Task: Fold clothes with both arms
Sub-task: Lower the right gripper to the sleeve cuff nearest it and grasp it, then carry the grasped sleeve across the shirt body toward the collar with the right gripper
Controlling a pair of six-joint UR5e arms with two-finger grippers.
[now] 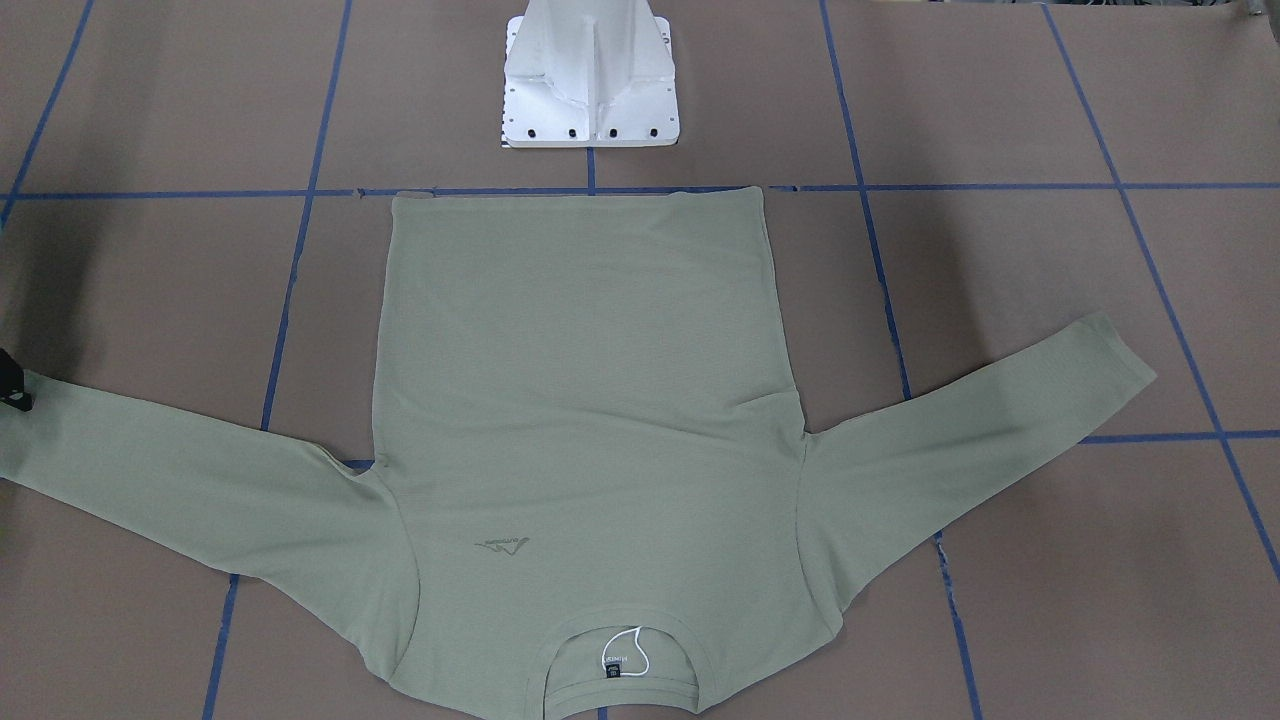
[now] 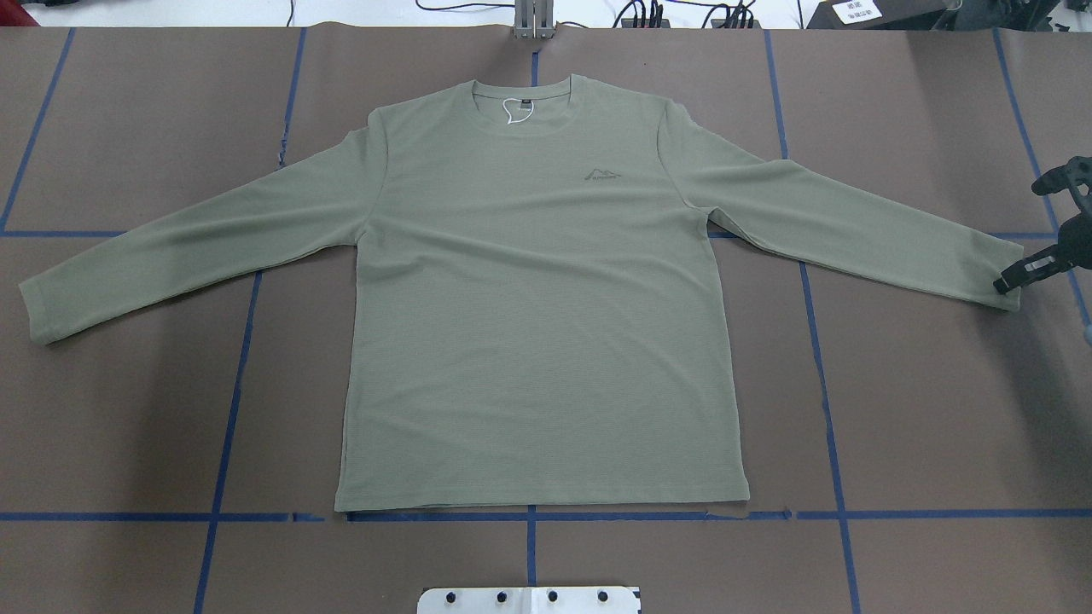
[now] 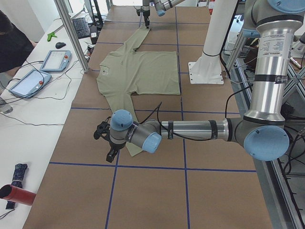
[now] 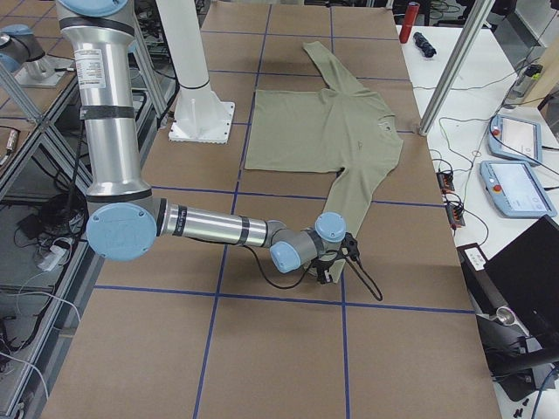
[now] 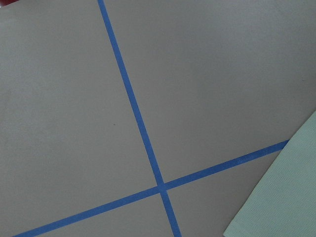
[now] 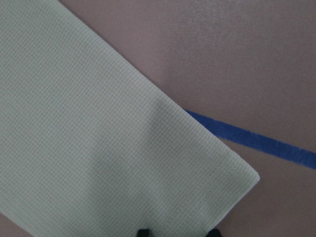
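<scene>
Showing left gripper (image 3: 106,143): side view only; fingers unclear.
Right gripper (image 6: 177,231): spread over shirt (image 2: 537,298) cuff (image 6: 217,182).
Count: one shirt, two arms (image 3: 190,129).

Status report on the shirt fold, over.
Right end effector open, at one sleeve cuff. Left end effector near the other cuff, state unclear. Shirt flat, face up, unfolded. Nothing lying on it.

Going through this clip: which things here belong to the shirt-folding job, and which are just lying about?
Part of the job:
shirt
left gripper
right gripper, at a sleeve cuff

Just lying about, off the mat:
red tube
tablets
keyboard
mouse
</scene>
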